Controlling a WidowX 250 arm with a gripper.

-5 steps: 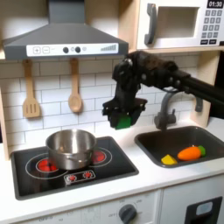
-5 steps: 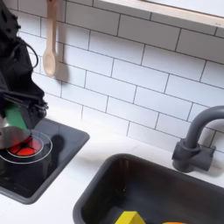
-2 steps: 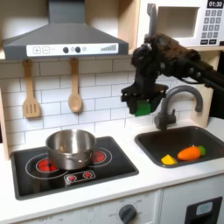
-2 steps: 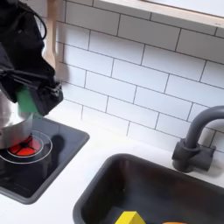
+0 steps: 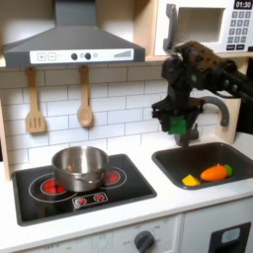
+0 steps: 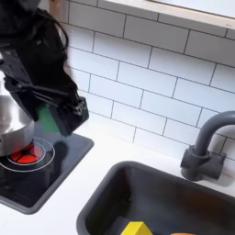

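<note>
Gripper (image 5: 178, 126) pinching a green object (image 5: 177, 125) in mid-air, above the left rim of the sink (image 5: 163, 158) and beside the faucet (image 5: 210, 111), right of the stove pot (image 5: 79, 166).

We are a black arm (image 5: 203, 67) throughout, built of boxy, blocky segments with a matte finish and rounded joint housings. Thin dark cables loop along our upper links in the first exterior view, and our gripper (image 5: 178, 124) carries flat black plate-like fingers (image 6: 57, 112). In the second exterior view our wrist block shows hard rectangular edges and small recessed fasteners, too blurred to count.
</note>
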